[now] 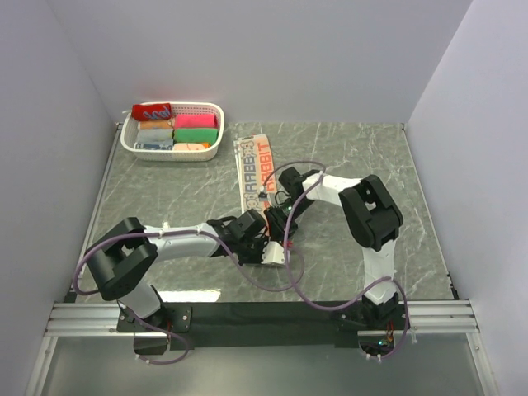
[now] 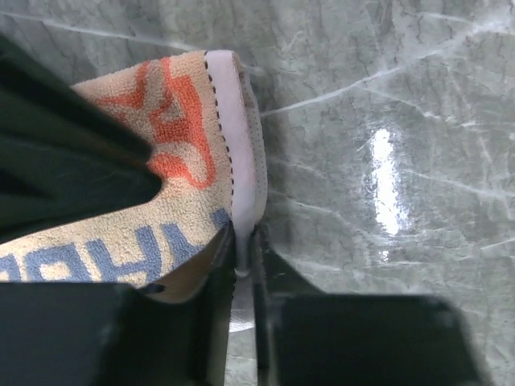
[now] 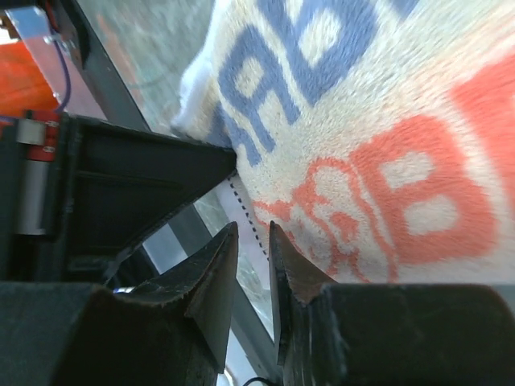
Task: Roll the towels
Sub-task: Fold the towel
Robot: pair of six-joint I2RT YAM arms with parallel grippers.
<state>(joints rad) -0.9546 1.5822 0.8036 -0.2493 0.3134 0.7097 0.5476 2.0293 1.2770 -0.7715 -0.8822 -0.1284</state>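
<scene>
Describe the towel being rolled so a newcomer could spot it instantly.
On the grey-green marbled table, look just right of the white basket at the far left. The cream towel lies there as a long strip running toward the near edge. Unlike the basket's rolled towels, it is spread out and carries big orange-red and blue letters.

A: What are you built from?

B: My left arm [image 1: 177, 243] and right arm [image 1: 334, 188] are white tubes between chunky black joint housings. Both are bolted to the black mounting bar [image 1: 264, 314].

A: Any wiring showing?

B: A lavender cable [image 1: 247, 276] runs off each arm in loose loops, just beyond that bar.

A: And your fingers?

B: Matte black, every one. My left fingers [image 2: 354, 338] are blocky with straight inner edges. My right fingers [image 3: 213, 277] taper to wedge-shaped tips. A white block [image 1: 273, 254] sits behind the left pair, well beyond the bar.
</scene>
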